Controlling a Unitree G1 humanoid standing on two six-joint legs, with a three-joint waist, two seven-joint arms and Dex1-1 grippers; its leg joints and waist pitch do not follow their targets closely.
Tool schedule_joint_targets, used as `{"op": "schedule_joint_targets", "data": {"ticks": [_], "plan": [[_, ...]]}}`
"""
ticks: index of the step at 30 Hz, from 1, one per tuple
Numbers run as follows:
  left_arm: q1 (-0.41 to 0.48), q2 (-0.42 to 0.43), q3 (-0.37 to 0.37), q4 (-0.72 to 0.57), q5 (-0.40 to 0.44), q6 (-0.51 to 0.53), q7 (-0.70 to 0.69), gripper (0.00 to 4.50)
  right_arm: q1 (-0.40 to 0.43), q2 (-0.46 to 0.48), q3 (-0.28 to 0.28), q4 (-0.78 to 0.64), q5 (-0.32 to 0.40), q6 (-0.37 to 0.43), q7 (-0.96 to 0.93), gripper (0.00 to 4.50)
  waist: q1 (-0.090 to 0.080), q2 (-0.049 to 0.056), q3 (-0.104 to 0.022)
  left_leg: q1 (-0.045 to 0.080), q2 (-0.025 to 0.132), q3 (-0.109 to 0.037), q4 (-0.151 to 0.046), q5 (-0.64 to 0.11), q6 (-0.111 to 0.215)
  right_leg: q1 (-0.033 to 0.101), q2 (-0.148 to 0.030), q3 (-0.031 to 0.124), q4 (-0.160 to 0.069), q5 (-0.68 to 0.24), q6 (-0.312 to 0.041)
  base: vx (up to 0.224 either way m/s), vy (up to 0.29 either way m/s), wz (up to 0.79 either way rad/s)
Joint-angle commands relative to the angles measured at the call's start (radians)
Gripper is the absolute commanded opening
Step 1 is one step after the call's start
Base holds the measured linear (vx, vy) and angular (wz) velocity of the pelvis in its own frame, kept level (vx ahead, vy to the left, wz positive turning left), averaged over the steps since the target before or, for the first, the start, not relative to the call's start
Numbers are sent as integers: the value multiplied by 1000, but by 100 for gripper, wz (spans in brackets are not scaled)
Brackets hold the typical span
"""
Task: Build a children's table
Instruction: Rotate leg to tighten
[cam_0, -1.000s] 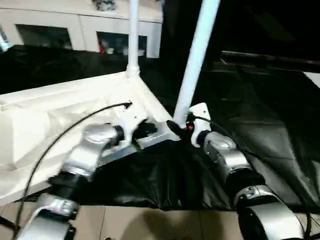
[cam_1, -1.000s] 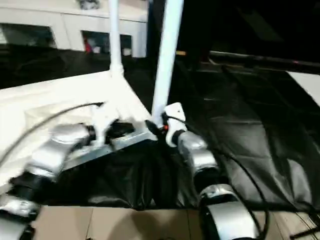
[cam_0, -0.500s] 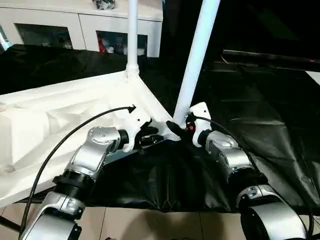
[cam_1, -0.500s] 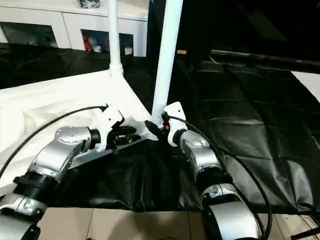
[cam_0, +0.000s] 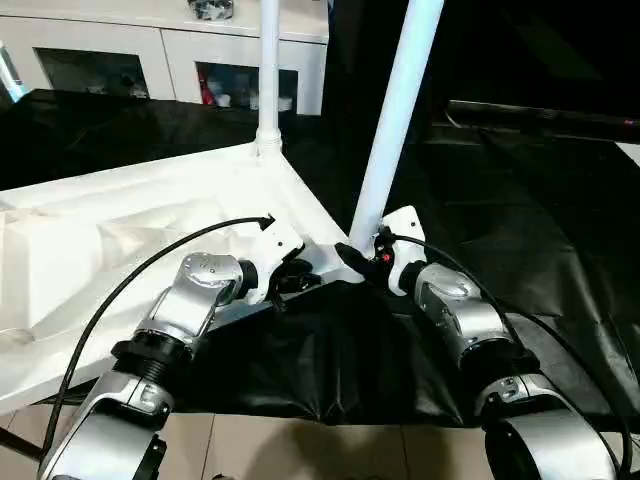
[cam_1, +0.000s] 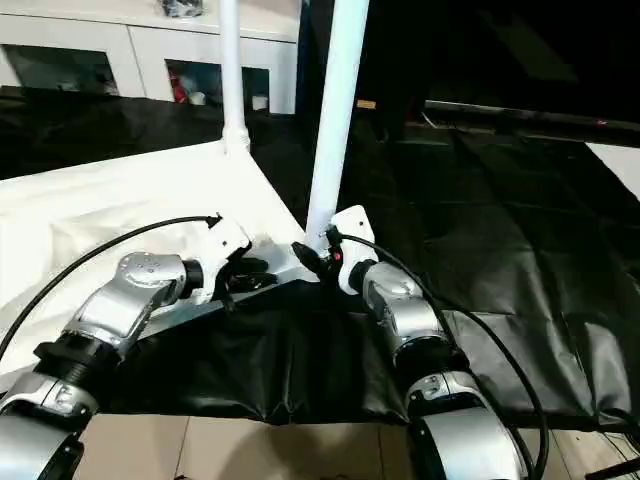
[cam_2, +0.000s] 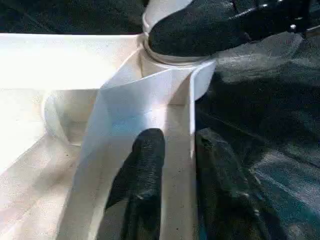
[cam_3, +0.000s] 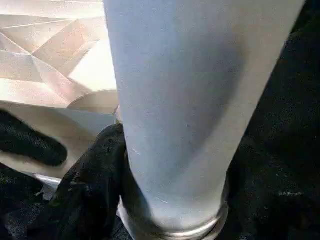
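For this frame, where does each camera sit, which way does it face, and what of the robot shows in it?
Left eye and right eye views: on the head, facing forward and down at the upturned tabletop; both silver forearms show.
Left wrist view: along the left gripper, whose fingers straddle the tabletop's rim near a corner socket.
Right wrist view: close on the near leg, with the right gripper closed around its base.
Shared: all views show that near leg standing in its corner socket; a far leg stands behind.
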Motion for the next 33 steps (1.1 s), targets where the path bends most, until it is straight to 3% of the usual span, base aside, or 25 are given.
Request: {"op": "schedule_joint_targets", "data": {"ticks": [1,6,7,14,20,23,31,33], "plan": [[-12,10,-17,21,8,23,-23,72,25,-24,14,13,-29,19,12,262,-1,21,-70,7,21,-2,-73,-267,-3,54,-70,48,-78,-305,-185,0,0,0],[-13,33,-45,12,28,26,-48,35,20,-30,16,17,-29,19,10,262,-2,20,-69,7,21,-1,-73,-263,0,54,-69,48,-77,-299,-190,0,0,0],[-13,33,-45,12,28,26,-48,11,20,-30,16,17,-29,19,10,262,-2,20,-70,7,21,-1,-73,-263,0,54,-70,48,-77,-300,-190,0,0,0],[-8,52,-62,-4,45,13,-72,11,9,-40,22,27,-31,16,15,262,-3,19,-67,7,21,-2,-74,-280,-4,52,-69,47,-81,-337,-179,0,0,0],[47,91,-95,-121,0,-50,-209,11,-4,-72,34,38,-45,-4,46,262,-10,24,-69,3,24,-4,-75,-280,-6,55,-70,48,-75,-305,-192,0,0,0],[65,96,-92,-157,-19,-29,-226,0,-7,-86,25,34,-20,17,92,331,-13,23,-68,5,23,-1,-73,-276,0,54,-68,49,-76,-297,-200,0,0,0],[63,55,-71,-143,-13,-6,-132,0,13,-67,35,25,-12,38,95,386,-4,16,-68,6,23,1,-73,-255,1,54,-69,50,-75,-300,-198,0,0,0],[50,16,-63,-127,3,23,-52,0,16,-41,34,37,-12,41,53,414,-4,16,-67,8,25,2,-74,-256,-4,51,-68,50,-75,-303,-195,0,0,0]]}}
